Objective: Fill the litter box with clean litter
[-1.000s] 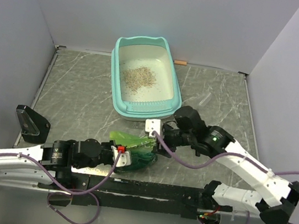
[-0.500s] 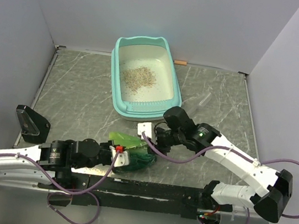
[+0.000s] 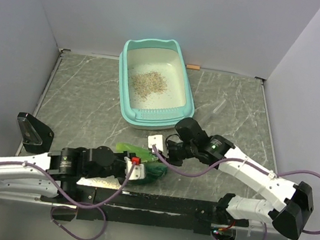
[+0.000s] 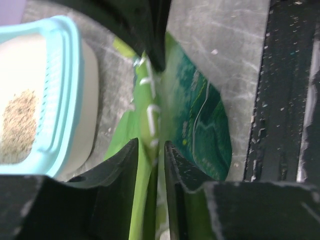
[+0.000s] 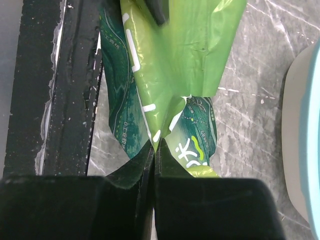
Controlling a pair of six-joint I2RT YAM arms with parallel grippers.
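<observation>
The turquoise litter box [image 3: 184, 93] stands at the back of the table with a small heap of clean litter [image 3: 149, 83] on its whitish floor. It also shows in the left wrist view, litter box [image 4: 67, 90] and litter [image 4: 17, 125]. A glossy green bag [image 3: 146, 155] lies near the front edge, between both arms. My right gripper [image 3: 157, 149] is shut, pinching a fold of the bag [image 5: 175, 55] at its fingertips [image 5: 155, 145]. My left gripper [image 3: 136, 168] reaches it from the left. Its jaws [image 4: 151, 145] stand slightly apart, with the bag's edge [image 4: 200, 125] loose between them.
A black holder with a clear piece [image 3: 33, 130] sits at the left edge. A small orange item [image 3: 193, 67] lies against the back wall. The black base rail [image 3: 154, 203] runs along the near edge, and a few spilled granules [image 3: 101, 178] lie beside the left arm.
The right gripper moved down-left to the bag and shut on its fold. The left gripper's jaws, shut on the bag before, have parted a little.
</observation>
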